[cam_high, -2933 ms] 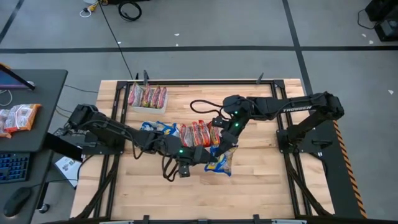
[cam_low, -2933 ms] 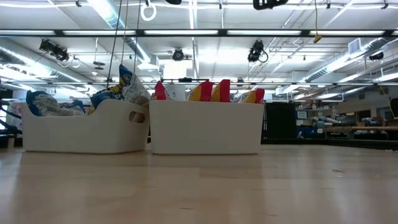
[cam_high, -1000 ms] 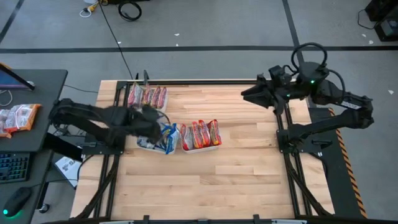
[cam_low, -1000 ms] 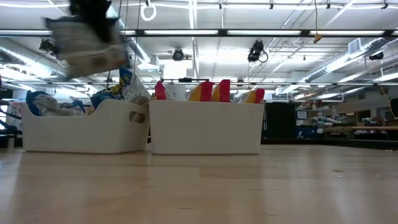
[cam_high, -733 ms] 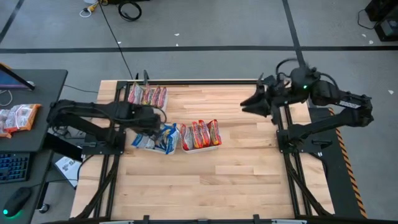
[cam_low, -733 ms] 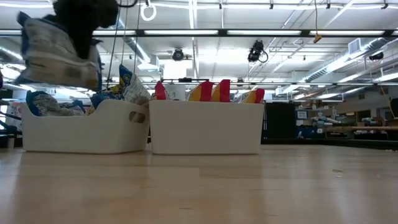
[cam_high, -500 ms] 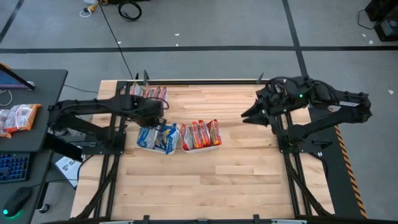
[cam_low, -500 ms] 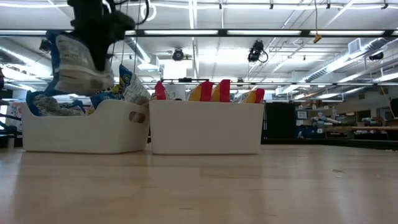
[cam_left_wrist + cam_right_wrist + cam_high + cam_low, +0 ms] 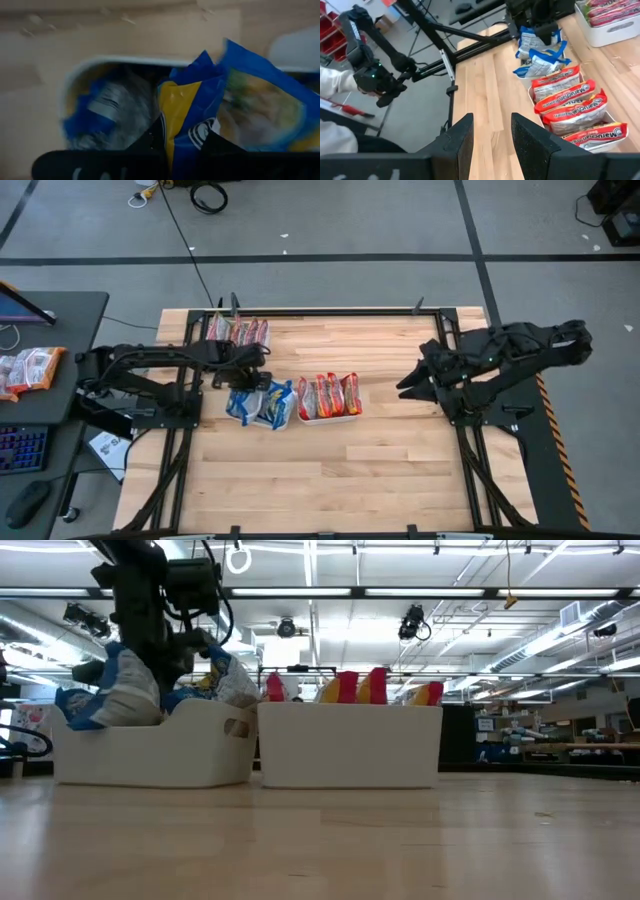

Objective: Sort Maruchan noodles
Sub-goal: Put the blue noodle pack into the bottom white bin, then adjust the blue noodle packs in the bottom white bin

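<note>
Swinging back from the table's middle, the right gripper is now hanging with its fingers parted and nothing between them over bare wood near its own side. Both white rectangular plastic trays have been nudged slightly toward that side. Meanwhile the left gripper is lowering into the nearer-left white tray, clenched on a crinkly blue-and-yellow Maruchan noodle packet and pressing it among its like; release looks imminent, leaving red-orange packets sorted alongside
</note>
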### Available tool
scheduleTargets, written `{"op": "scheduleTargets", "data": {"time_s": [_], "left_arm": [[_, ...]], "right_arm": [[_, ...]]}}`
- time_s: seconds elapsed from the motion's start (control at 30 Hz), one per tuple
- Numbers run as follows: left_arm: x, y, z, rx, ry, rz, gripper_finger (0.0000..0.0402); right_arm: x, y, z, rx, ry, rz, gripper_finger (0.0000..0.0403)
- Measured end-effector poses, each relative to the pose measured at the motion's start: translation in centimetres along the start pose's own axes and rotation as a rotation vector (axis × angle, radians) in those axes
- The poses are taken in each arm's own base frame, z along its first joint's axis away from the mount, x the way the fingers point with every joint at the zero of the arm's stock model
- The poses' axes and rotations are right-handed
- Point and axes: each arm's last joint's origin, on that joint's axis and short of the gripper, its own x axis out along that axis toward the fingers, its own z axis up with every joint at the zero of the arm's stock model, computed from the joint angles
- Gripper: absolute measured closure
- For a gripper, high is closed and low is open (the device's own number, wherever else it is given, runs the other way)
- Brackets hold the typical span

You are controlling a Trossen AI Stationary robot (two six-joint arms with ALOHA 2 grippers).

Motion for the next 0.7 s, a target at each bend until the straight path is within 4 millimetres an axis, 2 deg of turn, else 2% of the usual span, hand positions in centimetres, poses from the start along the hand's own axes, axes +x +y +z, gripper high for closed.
{"op": "scheduleTargets", "data": {"time_s": [0.13, 0.23, 0.47, 0.57, 0.7], "left_arm": [[0.0, 0.3, 0.3, 0.045, -0.074, 0.051, 0.0357], [-0.3, 0.3, 0.8, 0.084, -0.114, 0.069, 0.0335], [-3.4, -0.8, 2.5, 0.158, -0.325, 0.088, 0.0280], [-4.2, -1.2, 2.8, 0.196, -0.359, 0.080, 0.0290], [-3.6, -1.0, 2.5, 0.188, -0.373, 0.098, 0.0357]], "right_arm": [[0.0, 0.3, -0.2, 0.010, -0.012, -0.018, 0.0266], [0.0, 0.4, -0.2, 0.010, -0.022, -0.031, 0.0266], [0.2, 0.5, -0.1, 0.075, -0.035, -0.023, 0.0266], [0.5, 0.7, 0.0, 0.099, -0.037, -0.015, 0.0266], [1.2, 1.2, -0.1, 0.101, -0.025, 0.003, 0.0266]]}}
